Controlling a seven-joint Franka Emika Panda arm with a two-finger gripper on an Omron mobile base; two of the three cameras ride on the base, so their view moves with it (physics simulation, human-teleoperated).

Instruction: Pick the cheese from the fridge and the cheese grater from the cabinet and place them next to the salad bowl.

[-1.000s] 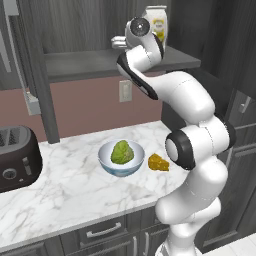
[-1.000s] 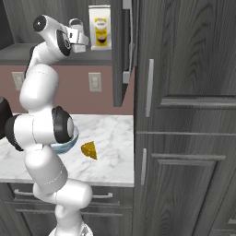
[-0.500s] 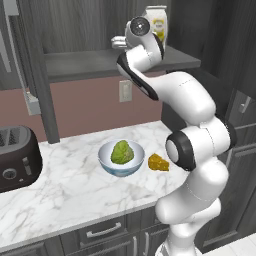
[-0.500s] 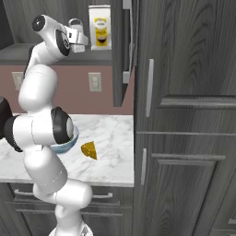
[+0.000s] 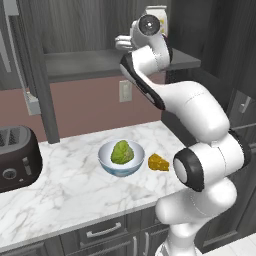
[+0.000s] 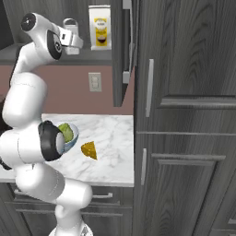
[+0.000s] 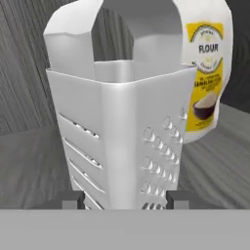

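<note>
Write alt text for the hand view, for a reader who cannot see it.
A silver cheese grater stands upright on the dark cabinet shelf, close to the camera, between the gripper's two dark fingertips. A white-and-yellow flour bag stands behind it to the right.

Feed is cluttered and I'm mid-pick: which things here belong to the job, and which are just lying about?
Job things:
cheese grater, between the jaws on the cabinet shelf
cheese, on the counter beside the salad bowl

Lying about:
flour bag, behind the grater
toaster
wall outlet
</note>
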